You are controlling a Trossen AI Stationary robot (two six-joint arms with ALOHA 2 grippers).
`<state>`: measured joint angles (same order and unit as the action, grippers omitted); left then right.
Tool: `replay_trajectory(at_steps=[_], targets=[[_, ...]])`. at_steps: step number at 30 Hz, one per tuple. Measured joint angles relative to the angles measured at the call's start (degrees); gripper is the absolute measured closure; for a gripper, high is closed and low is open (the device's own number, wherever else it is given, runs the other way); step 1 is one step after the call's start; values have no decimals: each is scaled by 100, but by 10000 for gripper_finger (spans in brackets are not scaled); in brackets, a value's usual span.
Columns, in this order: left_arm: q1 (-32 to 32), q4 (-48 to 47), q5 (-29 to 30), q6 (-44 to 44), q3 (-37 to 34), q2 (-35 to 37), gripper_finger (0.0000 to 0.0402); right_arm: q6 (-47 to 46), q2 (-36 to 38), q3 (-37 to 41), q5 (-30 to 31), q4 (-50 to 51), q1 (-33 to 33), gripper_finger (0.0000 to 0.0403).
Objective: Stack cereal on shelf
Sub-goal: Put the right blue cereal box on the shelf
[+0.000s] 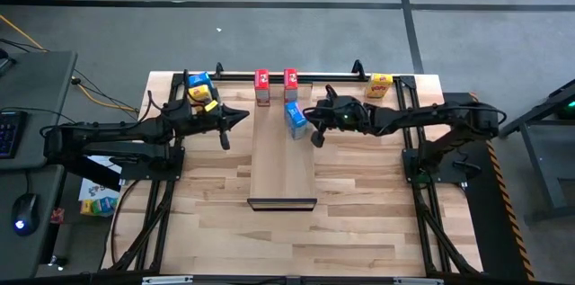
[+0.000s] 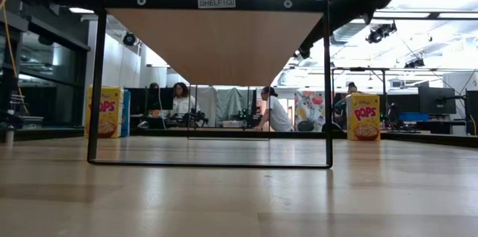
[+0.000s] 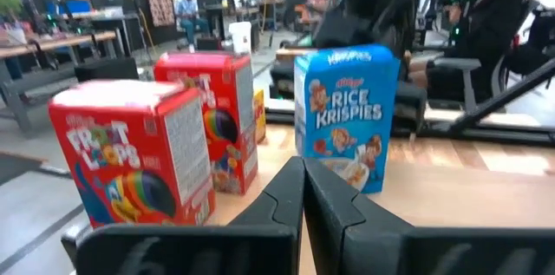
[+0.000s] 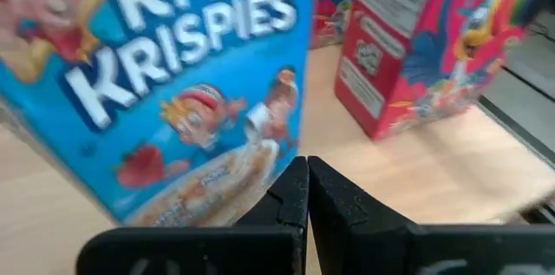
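The shelf [image 1: 283, 164] is a pale board on the table's middle with a dark lip [image 1: 282, 202] at its near end. Two red cereal boxes [image 1: 261, 87] [image 1: 290, 83] stand upright on their bases at its far end. A blue cereal box [image 1: 296, 119] stands on the board a little nearer. My right gripper [image 1: 315, 132] is shut, its tips right at the blue box [image 4: 173, 84]. My left gripper [image 1: 241, 116] is shut and hovers left of the shelf, pointing level at the boxes [image 3: 347, 114]. More cereal boxes [image 1: 199, 89] [image 1: 380, 85] stand at the far corners. My right gripper comes at the blue box from the table's right side, slanting a little down. Its shut fingertips [image 4: 295, 180] sit before the lower part of the box's printed face [image 4: 234, 166]. I cannot tell whether they touch it. The box stands on the shelf.
A dark rail [image 1: 314, 75] runs along the table's far edge behind the boxes. The shelf stands on a dark frame [image 2: 209, 164], with a yellow box [image 2: 107, 111] and another [image 2: 365, 117] behind it. Bare board lies between the blue box and the lip. People sit in the room beyond.
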<state>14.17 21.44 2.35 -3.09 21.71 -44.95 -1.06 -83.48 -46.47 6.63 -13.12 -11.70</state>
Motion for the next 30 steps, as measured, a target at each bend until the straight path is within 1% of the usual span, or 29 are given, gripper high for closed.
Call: replay_trajectory(at_steps=[3, 5, 8, 10, 13, 15, 17, 20, 24, 27, 30], targets=[[0, -118, 0, -1, 1, 0, 402, -2, 199, -36, 28, 365, 4, 403], [0, -104, 0, 40, 0, 0, 402, -6, 335, -41, 29, 786, 8, 403], [0, -106, -2, 362, 0, -2, 401, -45, 542, -38, 35, 1394, 69, 403], [0, -6, 13, 616, 4, -156, 401, -46, 685, -38, 43, 1549, 135, 403], [-39, 306, 187, 735, 4, -805, 402, -46, 851, -38, 49, 1581, 246, 403], [-52, 572, 221, 704, 35, -1282, 401, -46, 977, -38, 205, 1533, 321, 403], [-52, 555, 221, 736, 289, -1734, 401, -21, 1074, -38, 411, 1543, 378, 403], [-65, 550, 96, 754, 709, -2276, 401, -11, 1160, -38, 514, 1552, 409, 403], [-121, 553, 54, 705, 1103, -2814, 401, -4, 1164, -38, 514, 1565, 411, 403], [-114, 579, 87, 699, 1258, -3121, 401, -4, 1164, -38, 512, 1564, 411, 403], [-114, 752, -62, 649, 1385, -3341, 402, -4, 1164, -38, 512, 1550, 411, 403]])
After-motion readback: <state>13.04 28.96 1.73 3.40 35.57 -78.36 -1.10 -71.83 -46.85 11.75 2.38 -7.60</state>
